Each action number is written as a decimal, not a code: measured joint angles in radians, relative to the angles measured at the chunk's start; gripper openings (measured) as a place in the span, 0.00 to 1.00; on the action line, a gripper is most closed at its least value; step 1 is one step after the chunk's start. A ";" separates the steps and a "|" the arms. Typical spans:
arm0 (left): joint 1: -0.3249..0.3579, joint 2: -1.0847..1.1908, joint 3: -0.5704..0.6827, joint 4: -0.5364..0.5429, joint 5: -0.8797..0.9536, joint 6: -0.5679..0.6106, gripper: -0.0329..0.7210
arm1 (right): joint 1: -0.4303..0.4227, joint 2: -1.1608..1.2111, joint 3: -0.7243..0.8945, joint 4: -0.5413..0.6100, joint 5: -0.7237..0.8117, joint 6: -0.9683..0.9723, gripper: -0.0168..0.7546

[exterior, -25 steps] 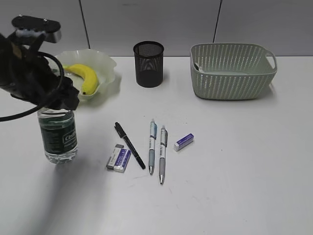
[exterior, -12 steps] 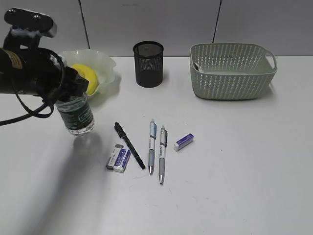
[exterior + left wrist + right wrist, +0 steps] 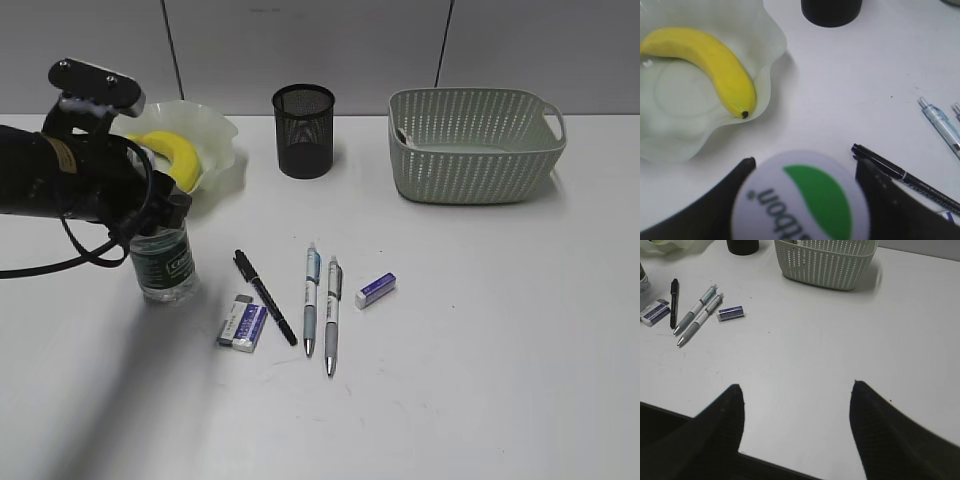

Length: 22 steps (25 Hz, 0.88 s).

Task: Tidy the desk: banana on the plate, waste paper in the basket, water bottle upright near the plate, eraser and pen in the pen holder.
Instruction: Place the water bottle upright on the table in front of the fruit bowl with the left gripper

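Note:
My left gripper (image 3: 152, 218) is shut on the cap end of the water bottle (image 3: 166, 266), which is upright just in front of the plate (image 3: 218, 128). In the left wrist view the white and green cap (image 3: 805, 200) sits between my fingers (image 3: 805, 167). The banana (image 3: 176, 155) lies in the plate; both show in the left wrist view, banana (image 3: 715, 65) and plate (image 3: 771, 45). A black pen (image 3: 265, 297), two grey pens (image 3: 312, 298) and three erasers (image 3: 243, 323) (image 3: 375, 290) lie mid-desk. The pen holder (image 3: 304, 130) stands behind them. My right gripper (image 3: 796, 385) is open and empty. The waste paper is not clearly visible.
The basket (image 3: 475, 145) stands at the back right, also in the right wrist view (image 3: 825, 262). The white desk (image 3: 480, 350) stretches in front of it. A grey panelled wall runs along the back edge.
My left gripper carried the bottle from the front left toward the plate. It was lifted and tilted half a second ago and is now upright and lower.

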State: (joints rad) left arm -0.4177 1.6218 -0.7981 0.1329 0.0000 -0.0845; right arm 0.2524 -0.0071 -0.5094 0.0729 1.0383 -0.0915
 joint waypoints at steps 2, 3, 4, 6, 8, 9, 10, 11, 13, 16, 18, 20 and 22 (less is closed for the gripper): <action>0.000 0.000 0.000 0.000 0.000 0.000 0.63 | 0.000 0.000 0.000 0.000 0.000 0.000 0.70; 0.000 0.000 0.000 -0.001 0.000 0.000 0.63 | 0.000 0.000 0.000 0.000 0.000 0.000 0.70; 0.000 0.000 0.000 -0.001 0.000 0.000 0.65 | 0.000 0.000 0.000 0.000 0.000 0.000 0.70; 0.000 -0.002 0.000 -0.010 0.012 0.000 0.71 | 0.000 0.000 0.000 0.000 0.000 0.000 0.70; 0.001 -0.015 0.000 -0.012 0.031 0.000 0.77 | 0.000 0.000 0.000 0.000 0.000 0.000 0.70; 0.001 -0.030 0.000 -0.013 0.039 0.000 0.79 | 0.000 0.000 0.000 0.000 0.000 0.000 0.70; 0.001 -0.049 0.000 -0.014 0.046 0.000 0.80 | 0.000 0.000 0.000 0.000 0.000 0.000 0.70; 0.001 -0.071 0.000 -0.015 0.048 0.000 0.81 | 0.000 0.000 0.000 0.000 0.000 0.000 0.70; 0.001 -0.115 0.000 -0.015 0.059 0.000 0.81 | 0.000 0.000 0.000 0.000 0.000 0.000 0.70; 0.001 -0.195 0.000 -0.018 0.113 0.000 0.82 | 0.000 0.000 0.000 0.000 0.000 0.000 0.70; 0.001 -0.266 0.000 -0.018 0.187 0.000 0.82 | 0.000 0.000 0.000 0.000 0.000 0.000 0.70; 0.001 -0.342 0.000 -0.018 0.298 0.000 0.82 | 0.000 0.000 0.000 0.000 0.000 0.000 0.70; 0.001 -0.421 0.000 -0.018 0.417 0.000 0.81 | 0.000 0.000 0.000 0.000 0.000 0.000 0.70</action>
State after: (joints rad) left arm -0.4168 1.2009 -0.7981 0.1148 0.4167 -0.0845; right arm 0.2524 -0.0071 -0.5094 0.0729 1.0383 -0.0915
